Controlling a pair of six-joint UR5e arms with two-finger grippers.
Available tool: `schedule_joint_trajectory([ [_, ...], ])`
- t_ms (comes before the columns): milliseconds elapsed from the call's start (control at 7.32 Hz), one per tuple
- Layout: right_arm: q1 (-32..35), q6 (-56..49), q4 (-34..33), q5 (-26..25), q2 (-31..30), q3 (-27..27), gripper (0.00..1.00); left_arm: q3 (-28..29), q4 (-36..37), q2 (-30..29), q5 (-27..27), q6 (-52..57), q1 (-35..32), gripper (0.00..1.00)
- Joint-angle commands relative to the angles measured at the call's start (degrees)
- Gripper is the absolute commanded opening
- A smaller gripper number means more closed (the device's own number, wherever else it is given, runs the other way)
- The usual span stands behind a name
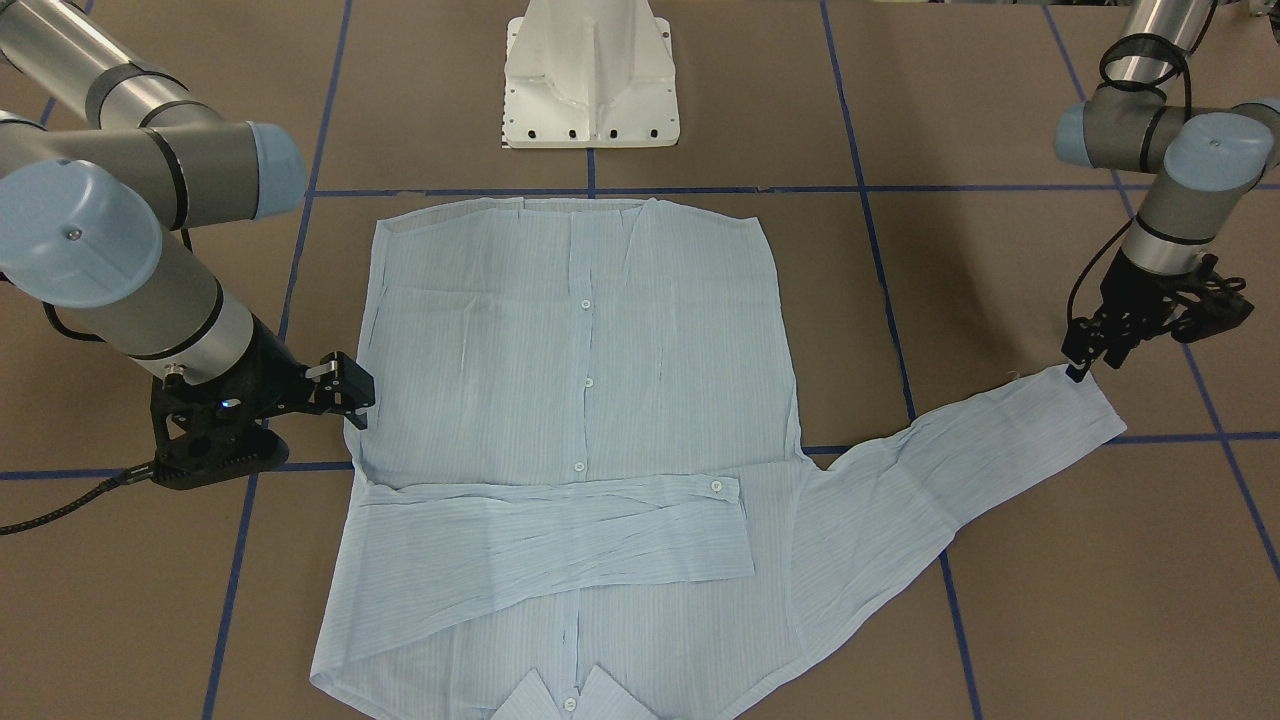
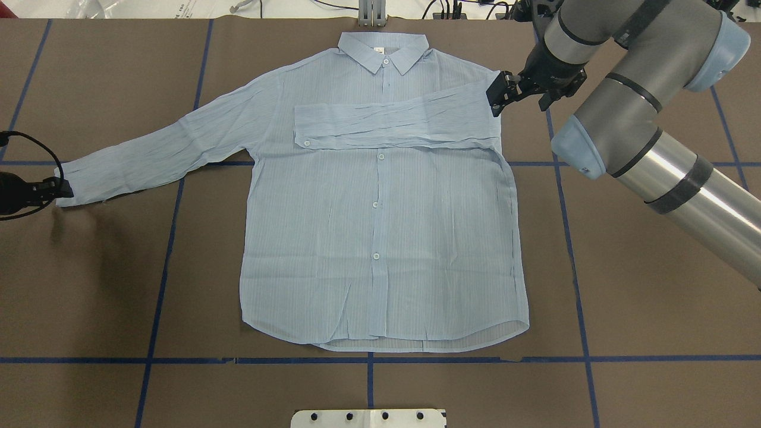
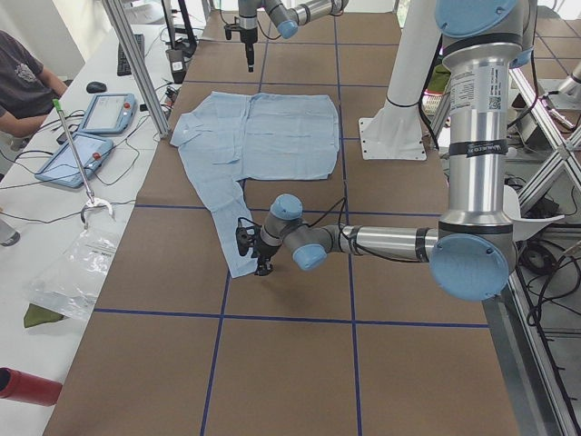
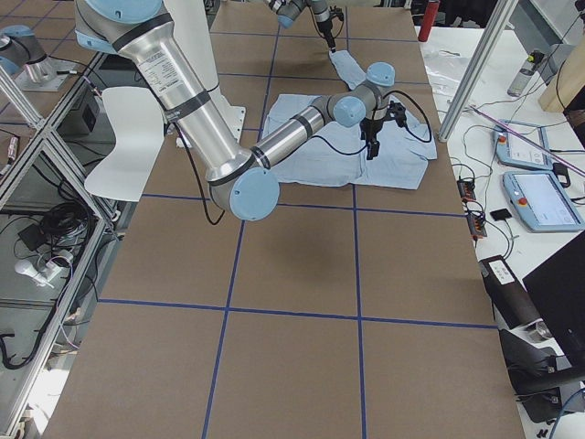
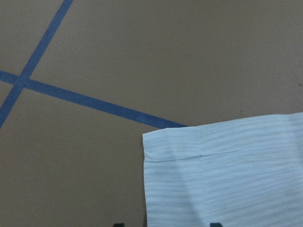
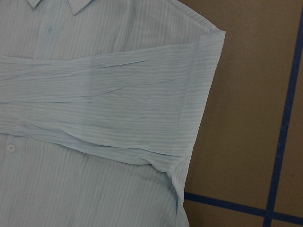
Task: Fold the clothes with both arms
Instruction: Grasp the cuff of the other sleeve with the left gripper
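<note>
The pale blue striped shirt [image 2: 380,226] lies flat and buttoned on the brown table, with its collar [image 2: 383,50] at the far side. One sleeve is folded across the chest [image 2: 392,122]. The other sleeve [image 2: 160,151] lies stretched out to my left. My left gripper [image 2: 61,189] is low at that sleeve's cuff [image 5: 227,170]. It is open, and its fingertips [image 5: 215,224] stand on either side of the cuff's edge. My right gripper [image 2: 494,100] hovers open and empty over the folded shoulder corner [image 6: 208,42].
The white pedestal base [image 1: 590,80] stands on my side of the shirt's hem. Blue tape lines [image 2: 166,261] cross the table. A side bench holds tablets [image 3: 100,113], a plastic bag [image 3: 77,272] and a seated operator [image 3: 23,82].
</note>
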Motion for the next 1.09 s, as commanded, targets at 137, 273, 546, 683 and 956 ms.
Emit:
schedule_joint_trajectory([
  [137, -0.01, 0.09, 0.00, -0.01, -0.09, -0.09, 1.00, 0.07, 0.07, 0.04, 0.07, 0.00, 0.40, 0.61],
  [273, -0.10, 0.09, 0.00, -0.09, -0.09, -0.09, 1.00, 0.07, 0.07, 0.04, 0.07, 0.00, 0.40, 0.59],
  [546, -0.10, 0.18, 0.00, -0.01, -0.09, -0.09, 1.00, 0.07, 0.15, 0.04, 0.07, 0.00, 0.49, 0.55],
  [683, -0.10, 0.18, 0.00, -0.01, -0.09, -0.09, 1.00, 0.16, 0.16, 0.04, 0.07, 0.00, 0.66, 0.55],
  [956, -0.10, 0.18, 0.00, -0.09, -0.09, -0.09, 1.00, 0.16, 0.16, 0.04, 0.07, 0.00, 0.75, 0.54],
])
